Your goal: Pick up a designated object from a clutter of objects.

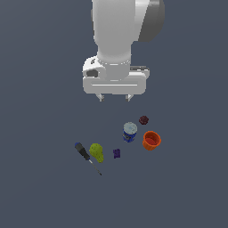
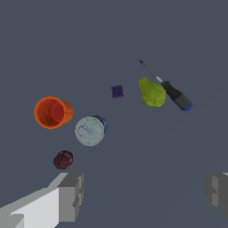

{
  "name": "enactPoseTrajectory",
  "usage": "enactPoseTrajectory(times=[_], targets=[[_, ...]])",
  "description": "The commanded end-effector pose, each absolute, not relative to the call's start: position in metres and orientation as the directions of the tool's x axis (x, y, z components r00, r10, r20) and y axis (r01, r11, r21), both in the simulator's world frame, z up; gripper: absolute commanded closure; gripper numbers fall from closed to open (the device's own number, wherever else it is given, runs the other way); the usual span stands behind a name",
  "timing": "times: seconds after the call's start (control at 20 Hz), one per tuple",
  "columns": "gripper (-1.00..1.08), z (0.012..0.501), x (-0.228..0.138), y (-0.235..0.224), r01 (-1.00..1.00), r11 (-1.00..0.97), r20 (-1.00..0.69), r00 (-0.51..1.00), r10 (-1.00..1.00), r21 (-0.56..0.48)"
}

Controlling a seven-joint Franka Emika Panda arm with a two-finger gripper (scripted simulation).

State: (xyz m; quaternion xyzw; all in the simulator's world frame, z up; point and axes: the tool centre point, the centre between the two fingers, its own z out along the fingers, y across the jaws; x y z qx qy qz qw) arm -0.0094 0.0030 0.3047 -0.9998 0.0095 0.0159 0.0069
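The tiny dark purple block (image 1: 116, 153) lies on the grey floor between the yellow-green lump (image 1: 96, 152) and the blue-white can (image 1: 129, 132). It also shows in the wrist view (image 2: 117, 91). My gripper (image 1: 115, 97) hangs open and empty high above the clutter, behind the can. In the wrist view its two fingers (image 2: 71, 196) stand wide apart, with the gripper (image 2: 144, 193) holding nothing. The clutter also holds an orange cup (image 1: 151, 140), a maroon knob (image 1: 143, 120) and a black-handled screwdriver (image 1: 84, 154).
In the wrist view the orange cup (image 2: 52, 112), can (image 2: 90, 130), maroon knob (image 2: 63, 160), yellow-green lump (image 2: 152, 92) and screwdriver (image 2: 171, 91) lie spread around the purple block. The block stands apart from its neighbours.
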Motion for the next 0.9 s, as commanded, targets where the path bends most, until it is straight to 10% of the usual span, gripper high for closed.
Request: enactPoseTrajectory(times=[0.0, 0.85], targets=[[-0.92, 0.305, -0.009, 0.003, -0.019, -1.000, -0.032, 0.999, -0.019, -0.014], [-0.92, 0.292, 0.000, 0.001, -0.031, -0.999, -0.028, 0.999, -0.030, -0.039]])
